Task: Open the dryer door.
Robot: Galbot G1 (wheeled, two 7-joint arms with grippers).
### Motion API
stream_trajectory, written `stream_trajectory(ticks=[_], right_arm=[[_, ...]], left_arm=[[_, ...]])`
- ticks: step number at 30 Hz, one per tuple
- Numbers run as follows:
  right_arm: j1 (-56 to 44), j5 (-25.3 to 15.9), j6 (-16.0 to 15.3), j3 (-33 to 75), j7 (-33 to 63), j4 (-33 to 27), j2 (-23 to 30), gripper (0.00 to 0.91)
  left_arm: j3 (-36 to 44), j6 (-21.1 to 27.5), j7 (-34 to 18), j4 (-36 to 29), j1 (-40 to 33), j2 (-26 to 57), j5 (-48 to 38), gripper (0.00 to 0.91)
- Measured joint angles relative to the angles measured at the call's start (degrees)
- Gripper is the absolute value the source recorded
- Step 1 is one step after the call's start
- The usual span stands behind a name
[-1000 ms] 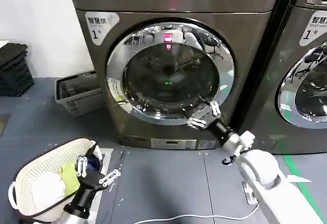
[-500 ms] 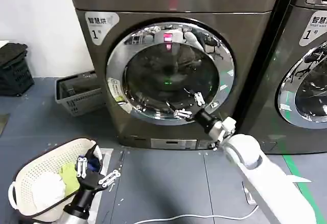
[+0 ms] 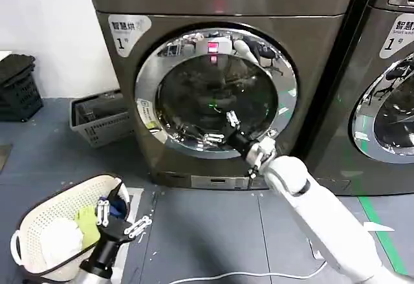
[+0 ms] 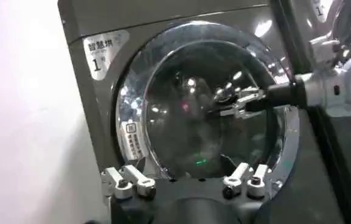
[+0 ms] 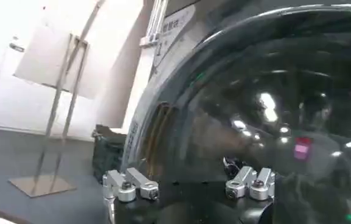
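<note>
The bronze-grey dryer point(image 3: 129, 77) fills the middle of the head view, with its white "1" label point(image 3: 128, 30) at the upper left corner. The dryer door point(image 3: 194, 44), a chrome ring around dark glass, sits flush against the front. My right gripper point(image 3: 220, 129) is open, its fingers spread right at the lower part of the glass, left of the ring's lower right edge. The left wrist view shows that gripper point(image 4: 238, 103) in front of the door point(image 4: 163, 97). Up close in the right wrist view, the glass point(image 5: 272, 91) lies just beyond the right gripper point(image 5: 190, 184). My left gripper point(image 3: 121, 215) hangs open low at the left, by the basket.
A white laundry basket point(image 3: 39, 216) with clothes stands on the floor at the lower left. A grey crate point(image 3: 100, 121) and a black crate point(image 3: 19, 87) sit left of the dryer. The second, darker machine point(image 3: 388, 70) stands on the right. A cable point(image 3: 246, 274) lies on the floor.
My right gripper has swept left and slightly up, from the door ring's lower right edge onto the lower glass. The left arm and the door have not moved.
</note>
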Motion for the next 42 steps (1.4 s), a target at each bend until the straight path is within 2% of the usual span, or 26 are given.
stream_trajectory(ticks=[42], right_arm=[[11.4,-0.5,0.5,-10.0,-0.7,-11.7,7.3,0.907]], left_arm=[[-0.3,-0.1,0.1,-0.4,0.1,-0.3,-0.1,0.907]])
